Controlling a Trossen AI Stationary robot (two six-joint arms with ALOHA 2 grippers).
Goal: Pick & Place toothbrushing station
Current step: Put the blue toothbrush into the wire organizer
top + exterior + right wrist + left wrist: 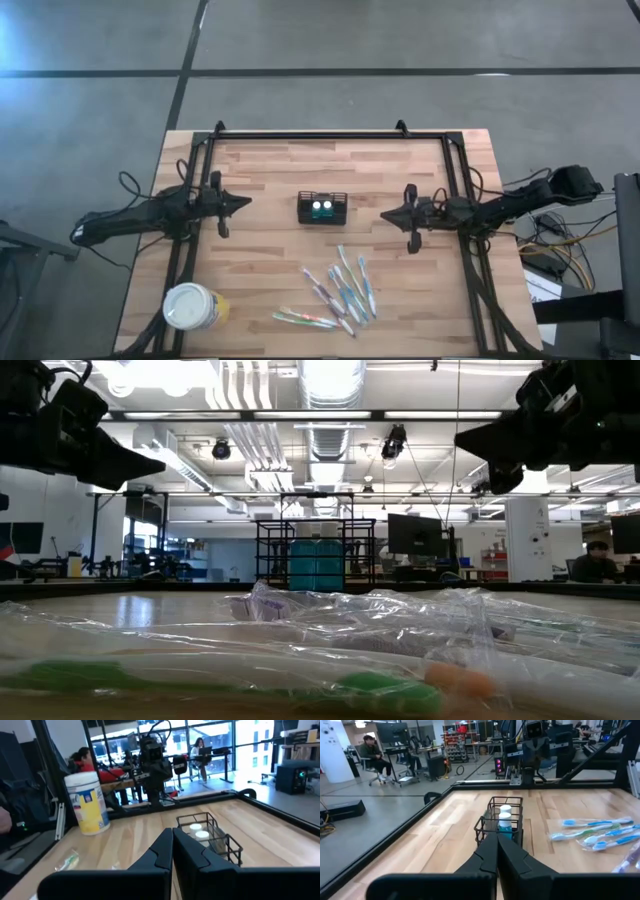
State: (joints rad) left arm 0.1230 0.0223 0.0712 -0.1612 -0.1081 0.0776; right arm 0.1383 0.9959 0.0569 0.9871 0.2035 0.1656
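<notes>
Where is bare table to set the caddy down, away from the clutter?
The far strip between the caddy and the table's back rail is bare, as are the flanks toward the left tool and right tool. The near side is crowded: wrapped toothbrushes, yellow cup.

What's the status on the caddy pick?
Left gripper and right gripper shut, flanking the caddy, neither touching. Caddy upright mid-table. Path clear; toothbrushes lie apart.
</notes>
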